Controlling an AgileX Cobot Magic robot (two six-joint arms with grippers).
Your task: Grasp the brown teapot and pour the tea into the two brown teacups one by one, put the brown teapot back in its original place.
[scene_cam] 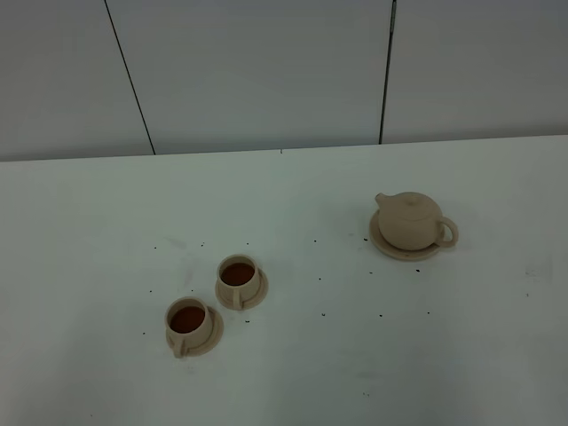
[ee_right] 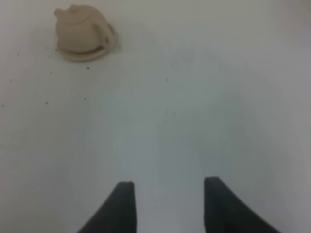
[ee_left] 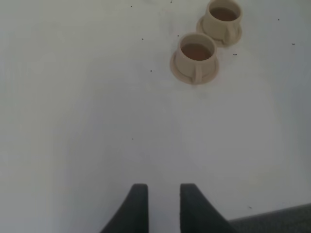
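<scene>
The brown teapot (scene_cam: 410, 220) stands upright with its lid on, on the wide round saucer (scene_cam: 404, 255) at the right of the table. It also shows in the right wrist view (ee_right: 80, 31), on that saucer (ee_right: 95, 54). The two brown teacups (scene_cam: 237, 277) (scene_cam: 187, 321) stand on their small saucers at the left front, each holding dark tea. They also show in the left wrist view (ee_left: 197, 53) (ee_left: 223, 17). My left gripper (ee_left: 164, 204) is empty, with a narrow gap between its fingers, well short of the cups. My right gripper (ee_right: 167, 204) is open and empty, far from the teapot. Neither gripper shows in the high view.
The white table (scene_cam: 355, 355) carries small dark specks around the cups and the teapot. A white panelled wall (scene_cam: 266, 71) stands behind the table's far edge. A dark edge (ee_left: 282, 221) shows at a corner of the left wrist view.
</scene>
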